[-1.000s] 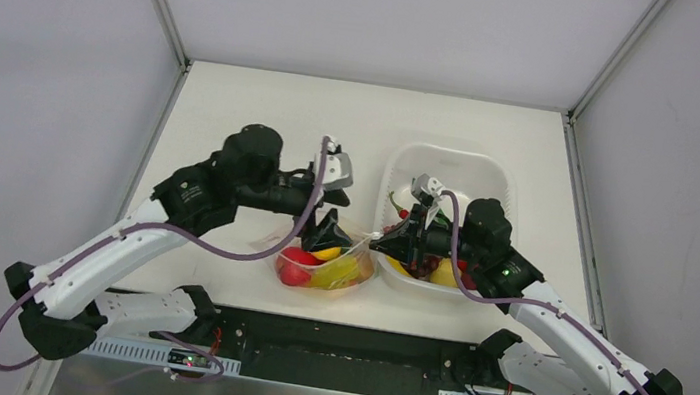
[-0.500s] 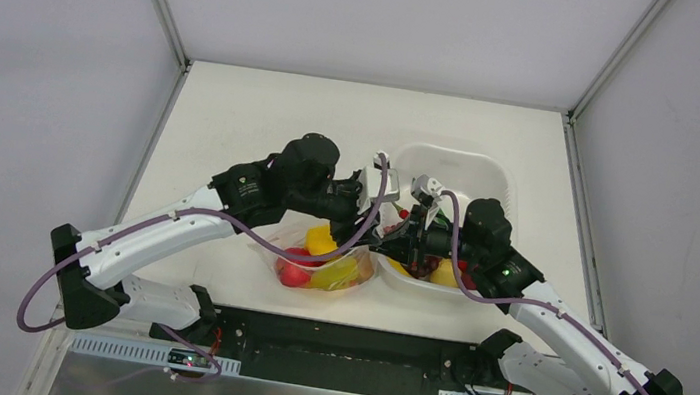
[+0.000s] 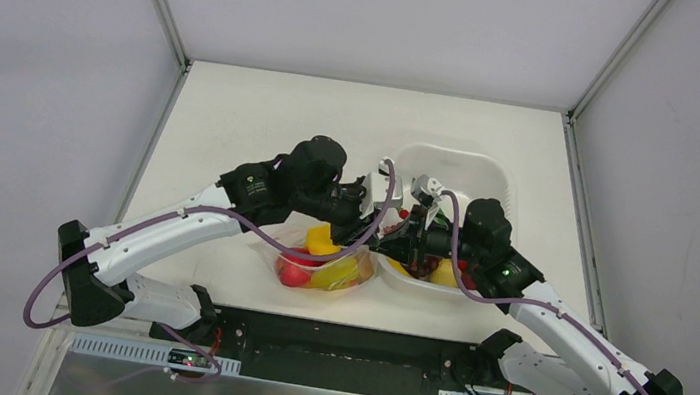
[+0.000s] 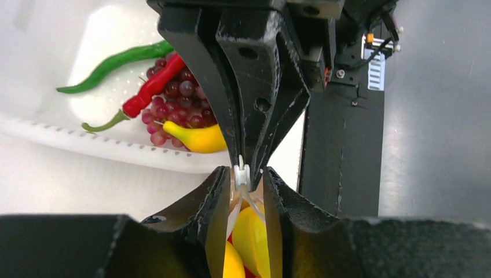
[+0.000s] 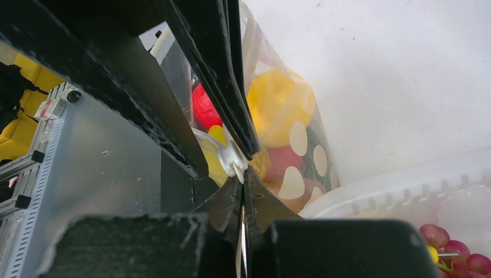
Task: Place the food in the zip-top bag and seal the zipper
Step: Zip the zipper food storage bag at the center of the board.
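Sealing looks like the step in hand. The bag (image 3: 348,276), holding red and yellow food (image 3: 320,242), sits on the desk (image 3: 235,113) near its front edge, just beside the basket (image 3: 451,162). The right jaws are pressed together on the zipper (image 4: 241,174) end. The left jaws straddle the same strip right next to them, nearly closed; whether they grip it I cannot tell. To do this well, hold the right end taut, squeeze firmly with the left, and slide level along the strip, with the food clear of it.
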